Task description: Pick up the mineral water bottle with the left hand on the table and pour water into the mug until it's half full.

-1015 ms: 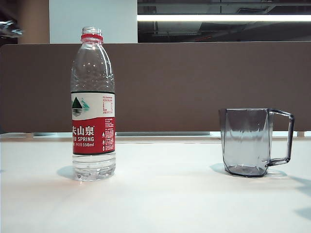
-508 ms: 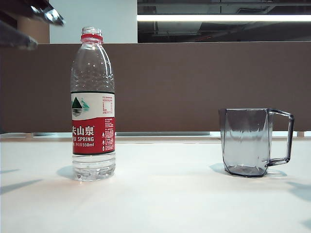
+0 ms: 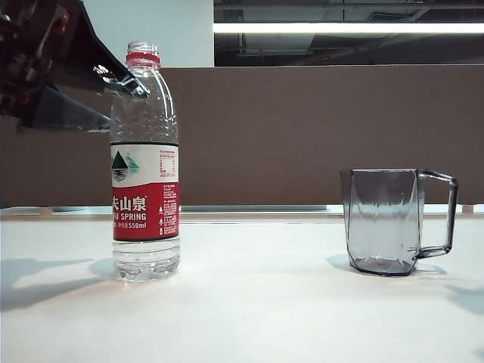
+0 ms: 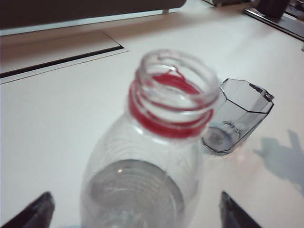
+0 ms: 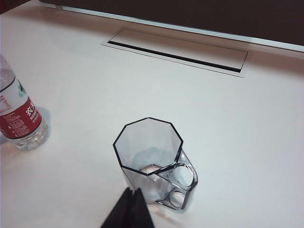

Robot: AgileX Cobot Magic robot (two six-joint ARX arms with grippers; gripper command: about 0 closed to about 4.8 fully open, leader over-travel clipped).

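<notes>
Jaws on the left gripper (image 4: 135, 211) are spread wide and hold nothing — in the left wrist view the two dark fingertips (image 4: 33, 213) sit on either side of the mineral water bottle (image 4: 152, 156), with the bottle's shoulder between them and clear gaps on both sides, no contact visible. Bottle is uncapped, red neck ring showing, upright on the white table (image 3: 302, 302), left of centre in the exterior view. There the left gripper (image 3: 113, 98) comes in from the upper left at the height of the bottle's (image 3: 145, 162) neck and shoulder, fingertips overlapping its upper part. Mug (image 3: 386, 221) stands upright well to the right of the bottle, handle facing away from it; looks empty. Right gripper (image 5: 130, 209) hangs above the table just beside the mug (image 5: 152, 159), near its handle side — its jaws appear pressed together, tips meeting in a point, nothing between them. The right wrist view also catches the bottle's (image 5: 21, 118) lower half, well apart from the mug.
</notes>
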